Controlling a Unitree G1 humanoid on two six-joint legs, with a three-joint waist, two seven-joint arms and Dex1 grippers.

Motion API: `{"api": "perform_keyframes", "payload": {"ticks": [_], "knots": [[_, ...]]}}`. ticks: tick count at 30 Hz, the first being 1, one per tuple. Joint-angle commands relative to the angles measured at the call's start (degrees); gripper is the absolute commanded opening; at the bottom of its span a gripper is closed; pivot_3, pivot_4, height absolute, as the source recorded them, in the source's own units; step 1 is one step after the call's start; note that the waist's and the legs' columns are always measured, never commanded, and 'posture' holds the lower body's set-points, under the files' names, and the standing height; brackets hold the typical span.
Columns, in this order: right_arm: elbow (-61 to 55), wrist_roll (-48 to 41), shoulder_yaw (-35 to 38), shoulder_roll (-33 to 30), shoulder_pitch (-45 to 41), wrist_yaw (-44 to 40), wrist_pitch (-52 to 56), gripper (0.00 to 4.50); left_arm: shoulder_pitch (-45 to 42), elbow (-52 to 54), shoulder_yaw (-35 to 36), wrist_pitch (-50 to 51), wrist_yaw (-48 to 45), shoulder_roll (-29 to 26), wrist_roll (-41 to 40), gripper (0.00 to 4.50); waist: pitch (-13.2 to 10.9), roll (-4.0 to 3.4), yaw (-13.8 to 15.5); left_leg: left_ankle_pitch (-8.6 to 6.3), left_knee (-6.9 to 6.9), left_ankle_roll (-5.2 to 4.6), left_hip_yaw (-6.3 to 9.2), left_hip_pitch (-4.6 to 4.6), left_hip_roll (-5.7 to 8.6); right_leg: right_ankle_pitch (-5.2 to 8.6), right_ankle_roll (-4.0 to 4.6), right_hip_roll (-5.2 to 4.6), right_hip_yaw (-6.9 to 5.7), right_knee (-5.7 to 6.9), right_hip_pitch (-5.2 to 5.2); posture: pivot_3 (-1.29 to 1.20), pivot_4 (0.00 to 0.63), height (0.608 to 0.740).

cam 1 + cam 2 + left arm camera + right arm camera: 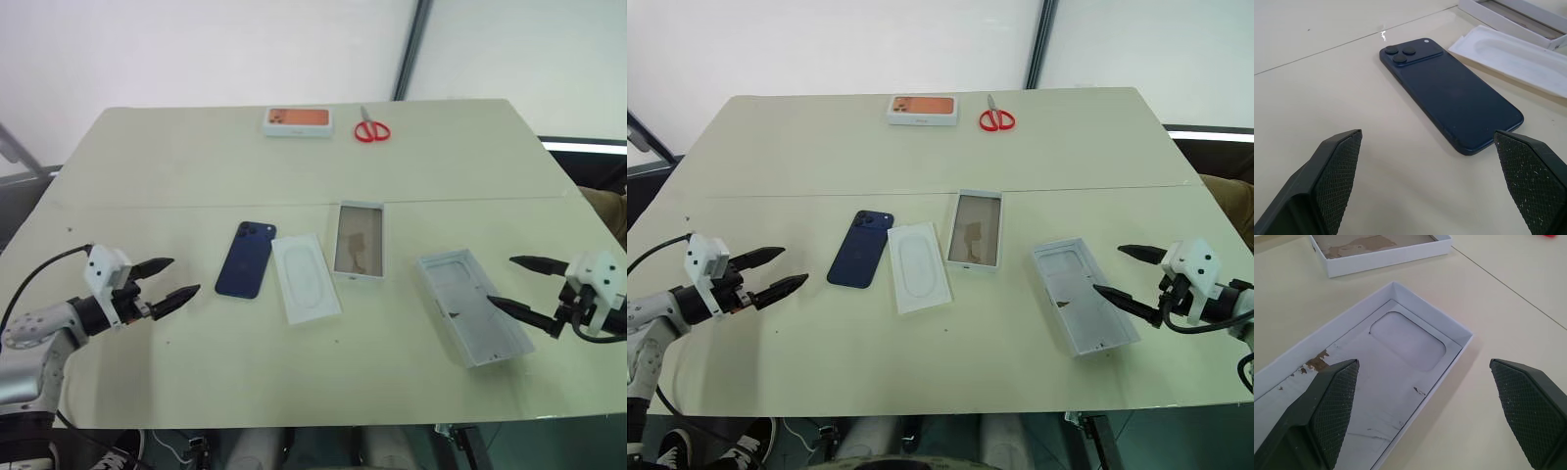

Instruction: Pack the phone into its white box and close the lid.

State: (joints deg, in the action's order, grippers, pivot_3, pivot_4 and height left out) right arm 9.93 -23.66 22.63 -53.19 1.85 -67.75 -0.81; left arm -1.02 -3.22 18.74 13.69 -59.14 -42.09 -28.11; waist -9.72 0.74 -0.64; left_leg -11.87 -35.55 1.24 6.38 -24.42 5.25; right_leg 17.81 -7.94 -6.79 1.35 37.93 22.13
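The dark navy phone [246,258] lies back up on the cream table, its camera bump at the far end. The white box [359,240], shallow with a brownish inside, rests open near the table's middle. To its right lies the lid [472,305], a pale hollow shell with its open side up. My left gripper [174,279] hovers open a short way left of the phone, pointing at it [1449,98]. My right gripper [511,282] is open beside the lid's right edge, its lower finger over that edge; its wrist view looks into the lid [1386,362].
A flat white insert [306,277] with an oval recess lies between phone and box. At the far edge sit an orange-topped box [297,120] and red scissors [371,128]. A seam [196,206] runs across the table.
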Motion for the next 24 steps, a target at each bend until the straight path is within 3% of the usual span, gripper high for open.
{"api": "perform_keyframes", "payload": {"ticks": [1, 6, 10, 12, 14, 21, 24], "knots": [[-2.88, -0.04, -0.35, 0.15, -1.42, 0.64, -0.16, 4.47, -1.15, 3.83, 0.01, 2.84, 1.10, 0.29, -2.18, 4.50, 0.00, 0.00, 0.00, 0.00, 0.00, 0.00, 0.00, 0.00, 0.00, 0.00, 0.00, 0.00, 0.00, 0.00, 0.00, 0.00, 0.150, 0.740], [-7.62, 1.35, -3.88, -0.45, -3.88, 1.57, 0.80, 4.47, -0.78, 13.57, -2.72, 20.17, 5.62, -0.12, -8.54, 4.50, 0.00, 0.00, -0.04, 0.00, -0.01, 0.00, 0.01, 0.00, 0.00, 0.00, 0.00, 0.00, 0.00, 0.01, 0.00, 0.00, 0.150, 0.740], [-13.88, 0.14, -7.16, 0.05, -6.63, 2.98, 5.97, 4.47, -0.45, 20.27, -5.54, 28.37, 9.97, 0.99, -11.08, 4.50, 0.00, 0.00, -0.10, 0.00, -0.01, 0.00, 0.01, -0.01, -0.02, 0.00, -0.01, 0.02, 0.01, 0.03, 0.03, 0.00, 0.150, 0.740], [-16.18, 0.04, -8.72, 0.63, -8.15, 3.72, 7.67, 4.47, -0.92, 22.47, -6.39, 31.27, 12.54, 2.72, -12.65, 4.50, 0.00, 0.00, -0.05, 0.00, -0.01, 0.00, 0.01, -0.01, -0.01, 0.00, -0.01, 0.01, 0.02, 0.03, 0.02, 0.00, 0.150, 0.740], [-17.92, 0.39, -10.76, 2.09, -9.41, 4.59, 8.11, 4.47, -3.13, 22.43, -4.82, 40.01, 17.02, 6.72, -21.21, 4.50, 0.00, 0.00, 0.18, 0.00, -0.01, 0.00, 0.01, -0.01, -0.01, 0.00, -0.01, 0.02, 0.02, 0.02, 0.03, 0.00, 0.150, 0.740], [-17.01, 2.64, -13.86, 4.90, -10.78, 5.29, 6.23, 4.47, -5.72, 23.54, -5.15, 55.22, 27.07, 13.81, -33.98, 4.50, -0.01, 0.04, 0.13, 0.00, -0.12, -0.01, 0.06, -0.02, 0.04, 0.00, -0.02, 0.01, -0.04, 0.05, -0.03, 0.00, 0.150, 0.740], [-15.95, 3.53, -14.89, 5.72, -11.34, 5.46, 5.10, 4.47, -8.52, 20.74, -5.77, 56.57, 32.95, 17.71, -33.59, 4.50, 0.00, 0.06, 0.19, 0.00, -0.15, -0.01, 0.07, -0.01, 0.03, 0.00, -0.02, 0.02, -0.05, 0.04, -0.06, 0.00, 0.150, 0.740]]}}
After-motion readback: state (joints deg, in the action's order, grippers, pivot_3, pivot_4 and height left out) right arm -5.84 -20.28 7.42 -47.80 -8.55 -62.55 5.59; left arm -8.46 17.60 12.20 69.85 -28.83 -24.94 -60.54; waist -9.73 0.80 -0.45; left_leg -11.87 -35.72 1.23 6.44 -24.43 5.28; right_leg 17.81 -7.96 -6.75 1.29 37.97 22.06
